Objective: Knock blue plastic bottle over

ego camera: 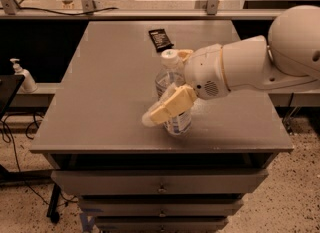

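The desk [110, 92] is a plain matte grey, and the drawers [160, 182] below it are grey too. At mid-frame the blue plastic bottle [167, 79] has a clear body and a white cap. The jaws, also at mid-frame and spread to either side of the bottle, are pale cream-yellow. The arm [250, 67] reaching in from the right is white, with a small patch of dark dots. A black packet [161, 39] with pale print lies at upper centre. A white pump bottle [24, 77] stands at the left edge. The floor [295, 187] at lower right is speckled beige, and the cables [15, 142] at lower left are black.
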`<control>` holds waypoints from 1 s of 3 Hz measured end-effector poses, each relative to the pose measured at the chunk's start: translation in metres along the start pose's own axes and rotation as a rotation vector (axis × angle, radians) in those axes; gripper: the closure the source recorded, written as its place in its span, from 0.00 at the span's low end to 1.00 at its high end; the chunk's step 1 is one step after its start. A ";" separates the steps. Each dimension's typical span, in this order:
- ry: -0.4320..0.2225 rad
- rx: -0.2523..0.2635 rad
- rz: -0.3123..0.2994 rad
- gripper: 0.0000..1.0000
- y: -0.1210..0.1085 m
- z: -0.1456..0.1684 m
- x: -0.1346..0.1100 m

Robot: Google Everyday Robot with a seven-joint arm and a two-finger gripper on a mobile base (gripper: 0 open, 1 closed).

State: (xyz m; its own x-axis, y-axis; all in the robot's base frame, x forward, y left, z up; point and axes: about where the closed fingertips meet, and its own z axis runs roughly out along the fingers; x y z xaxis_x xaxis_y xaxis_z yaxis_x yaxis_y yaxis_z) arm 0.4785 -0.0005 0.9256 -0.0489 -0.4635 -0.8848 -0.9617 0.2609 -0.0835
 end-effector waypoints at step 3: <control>-0.035 0.017 -0.139 0.00 -0.074 0.059 -0.038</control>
State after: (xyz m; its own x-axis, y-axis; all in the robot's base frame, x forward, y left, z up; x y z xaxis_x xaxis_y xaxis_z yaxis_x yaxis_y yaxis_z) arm 0.5680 0.0481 0.9385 0.0944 -0.4665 -0.8795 -0.9539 0.2104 -0.2140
